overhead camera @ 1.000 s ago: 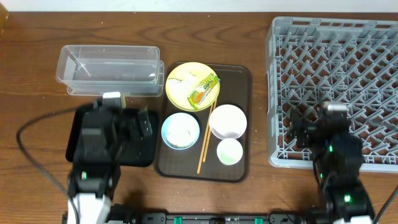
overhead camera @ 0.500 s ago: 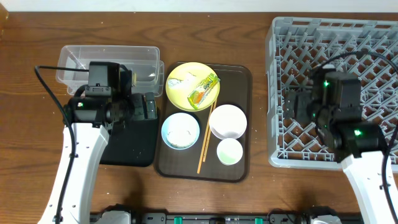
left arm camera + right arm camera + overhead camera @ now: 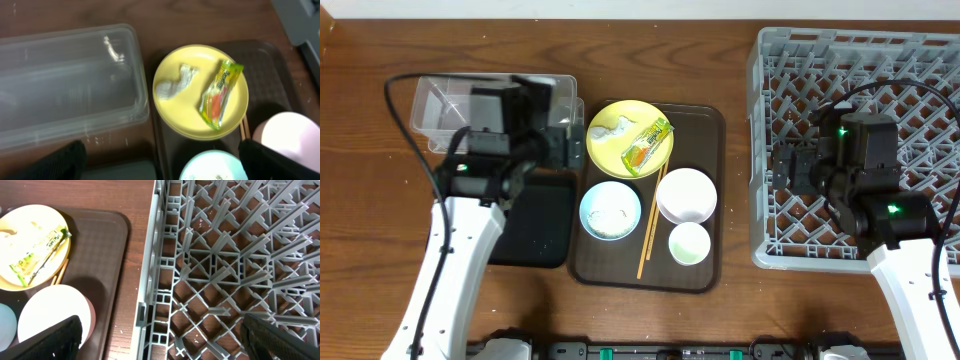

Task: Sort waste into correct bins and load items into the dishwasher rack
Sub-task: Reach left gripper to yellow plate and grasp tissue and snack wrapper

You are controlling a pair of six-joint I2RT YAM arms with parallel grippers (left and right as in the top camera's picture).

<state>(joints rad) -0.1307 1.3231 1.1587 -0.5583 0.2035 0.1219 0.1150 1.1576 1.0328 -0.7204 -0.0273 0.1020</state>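
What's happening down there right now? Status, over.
Left gripper open, right gripper open, both empty. Wrapper, tissue lying on yellow plate. Nothing blocking them.

Dark brown serving tray [image 3: 705, 135] mid-table, lying flat, plain brown wooden table [image 3: 650, 55] beneath it

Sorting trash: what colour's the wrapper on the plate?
Green and yellow wrapper; left wrist view shows best.

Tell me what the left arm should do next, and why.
Probably lower the left pincer, open and empty, onto the snack wrapper: it lies loose on the yellow plate beside the tissue, just ahead.
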